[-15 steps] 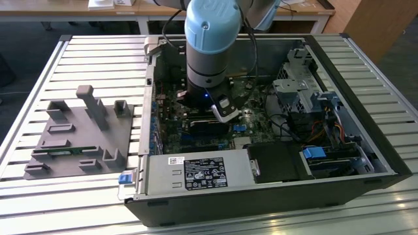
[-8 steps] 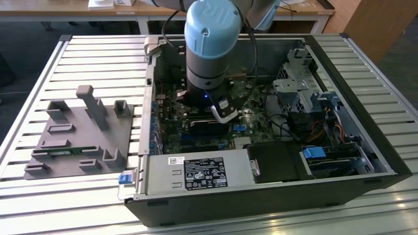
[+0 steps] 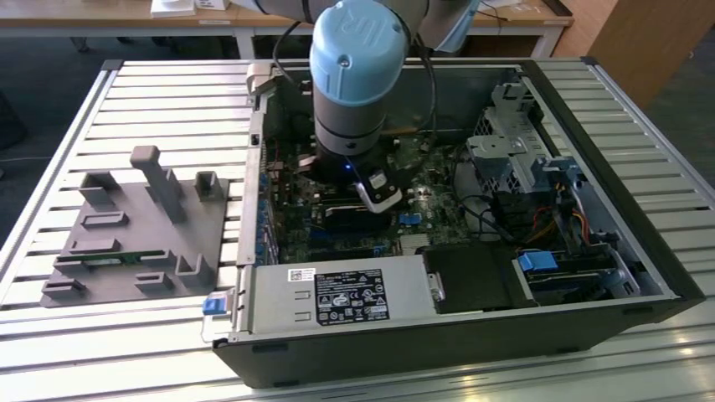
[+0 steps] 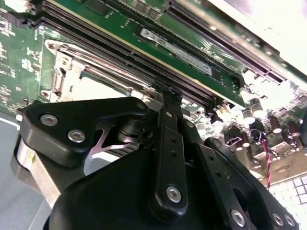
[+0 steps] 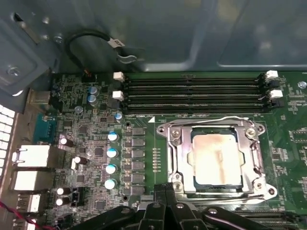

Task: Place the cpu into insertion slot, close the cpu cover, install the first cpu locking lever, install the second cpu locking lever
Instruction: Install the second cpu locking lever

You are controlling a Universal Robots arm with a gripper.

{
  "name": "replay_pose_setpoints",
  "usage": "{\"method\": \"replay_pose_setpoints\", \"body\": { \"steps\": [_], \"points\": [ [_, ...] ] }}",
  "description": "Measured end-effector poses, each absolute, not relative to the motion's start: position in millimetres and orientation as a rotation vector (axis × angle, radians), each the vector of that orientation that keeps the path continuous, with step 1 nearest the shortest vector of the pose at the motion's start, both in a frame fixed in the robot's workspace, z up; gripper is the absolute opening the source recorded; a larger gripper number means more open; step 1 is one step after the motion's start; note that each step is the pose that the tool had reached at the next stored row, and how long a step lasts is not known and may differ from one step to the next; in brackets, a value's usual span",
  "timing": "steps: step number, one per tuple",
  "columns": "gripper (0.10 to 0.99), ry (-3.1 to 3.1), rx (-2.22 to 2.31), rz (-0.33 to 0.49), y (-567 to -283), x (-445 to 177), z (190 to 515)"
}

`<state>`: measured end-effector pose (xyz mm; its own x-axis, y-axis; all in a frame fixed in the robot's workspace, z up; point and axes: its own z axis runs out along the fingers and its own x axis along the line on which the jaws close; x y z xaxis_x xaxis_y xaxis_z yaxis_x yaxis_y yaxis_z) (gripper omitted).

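Note:
The cpu (image 5: 216, 158), a pale beige square chip, lies flat in the insertion slot (image 5: 169, 132) on the green motherboard in the first wrist view. The silvery cpu cover (image 5: 181, 155) is down around the chip's edges. A thin wire locking lever (image 5: 206, 120) runs along the socket's side nearest the memory slots. My gripper (image 5: 165, 203) is just off the opposite side of the socket, with its black fingers together and nothing visible between them. In the second wrist view the gripper (image 4: 165, 92) tips sit beside the socket's metal frame (image 4: 72, 72). In the exterior view the gripper (image 3: 378, 201) is down inside the computer case.
Long black memory slots (image 5: 192, 93) run beside the socket, and blue-topped capacitors (image 5: 111, 153) stand on its other side. The open computer case (image 3: 625, 276) holds a power supply (image 3: 335, 297) and drive cage (image 3: 514, 159). A grey fixture tray (image 3: 134, 243) lies on the slatted table.

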<state>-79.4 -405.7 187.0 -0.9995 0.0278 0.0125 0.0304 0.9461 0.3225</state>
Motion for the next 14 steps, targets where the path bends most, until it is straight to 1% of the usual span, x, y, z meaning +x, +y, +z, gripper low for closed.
{"method": "replay_pose_setpoints", "body": {
  "steps": [7, 14],
  "points": [
    [0.106, -3.091, -0.046, -0.512, -405.7, -80.7, 188.6],
    [0.106, -3.091, -0.046, -0.513, -405.7, -80.7, 197.7]
  ]
}}
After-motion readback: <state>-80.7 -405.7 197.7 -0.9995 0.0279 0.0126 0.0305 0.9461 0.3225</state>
